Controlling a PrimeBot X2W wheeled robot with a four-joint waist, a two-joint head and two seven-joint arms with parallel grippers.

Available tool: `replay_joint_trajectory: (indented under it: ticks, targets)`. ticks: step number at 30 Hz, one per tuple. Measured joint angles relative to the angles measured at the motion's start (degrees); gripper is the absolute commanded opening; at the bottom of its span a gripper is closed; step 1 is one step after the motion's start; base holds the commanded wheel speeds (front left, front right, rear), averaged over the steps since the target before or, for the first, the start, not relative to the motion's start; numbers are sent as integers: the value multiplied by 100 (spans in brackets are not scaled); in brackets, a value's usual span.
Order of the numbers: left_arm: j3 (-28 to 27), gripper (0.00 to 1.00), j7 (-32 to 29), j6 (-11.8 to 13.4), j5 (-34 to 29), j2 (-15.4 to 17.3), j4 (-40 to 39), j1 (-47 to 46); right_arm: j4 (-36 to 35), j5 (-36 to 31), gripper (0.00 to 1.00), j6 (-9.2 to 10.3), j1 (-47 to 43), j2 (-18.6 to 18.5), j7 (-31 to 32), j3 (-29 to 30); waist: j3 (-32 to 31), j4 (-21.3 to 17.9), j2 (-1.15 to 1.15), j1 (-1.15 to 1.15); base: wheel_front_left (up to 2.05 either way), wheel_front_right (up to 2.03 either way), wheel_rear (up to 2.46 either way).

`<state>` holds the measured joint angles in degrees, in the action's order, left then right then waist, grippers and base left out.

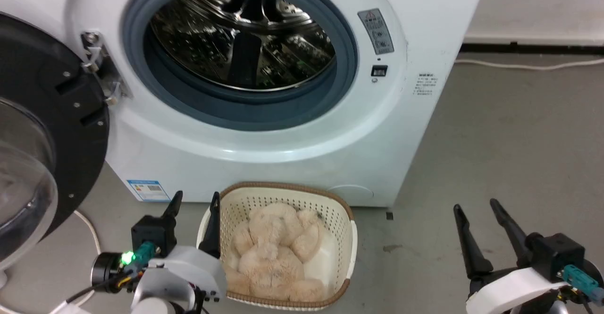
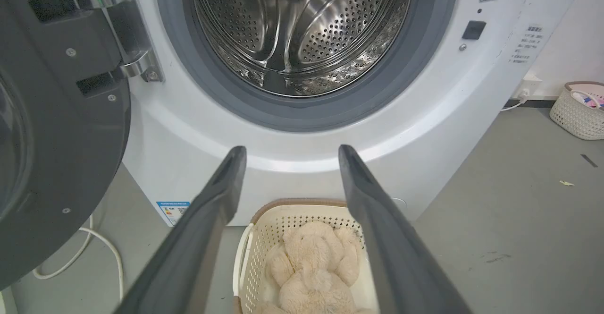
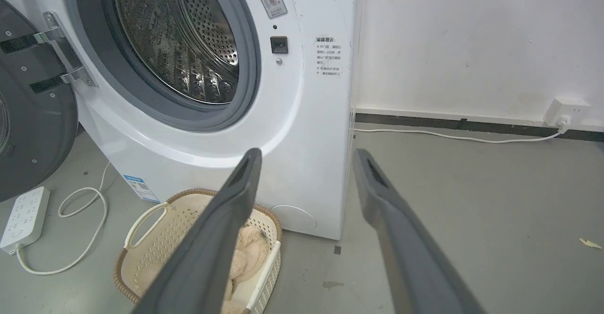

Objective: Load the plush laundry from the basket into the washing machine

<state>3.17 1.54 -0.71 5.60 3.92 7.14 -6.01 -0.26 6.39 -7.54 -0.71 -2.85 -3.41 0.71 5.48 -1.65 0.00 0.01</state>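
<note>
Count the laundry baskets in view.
2. One basket sits on the floor before the washing machine, holding the plush laundry; a second basket stands by the wall, at the left wrist view's right edge.

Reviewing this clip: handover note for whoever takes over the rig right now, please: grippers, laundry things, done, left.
Left gripper: open, empty, near the left edge of the basket.
Right gripper: open, empty, over the floor right of the basket.
Plush laundry lies in the basket, on the floor before the washing machine; door open, drum looks empty.
Done: nothing loaded. Left: grasp plush, put it in the drum.
</note>
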Motion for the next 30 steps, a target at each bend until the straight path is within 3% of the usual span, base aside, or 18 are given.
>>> replay_joint_trajectory:
  ticks: [18, 30]
  targets:
    - [242, 100, -499, -148, 388, 287, 1094, -1092, -428, 443, 100, 1, 167, 0, -210, 73, 1012, -283, 0, 0, 0, 0, 0]
    - [416, 100, -1113, -96, 633, 453, 1808, -1784, -723, 808, 100, 1, 241, 0, -350, 86, 1851, -567, 0, 0, 0, 0, 0]
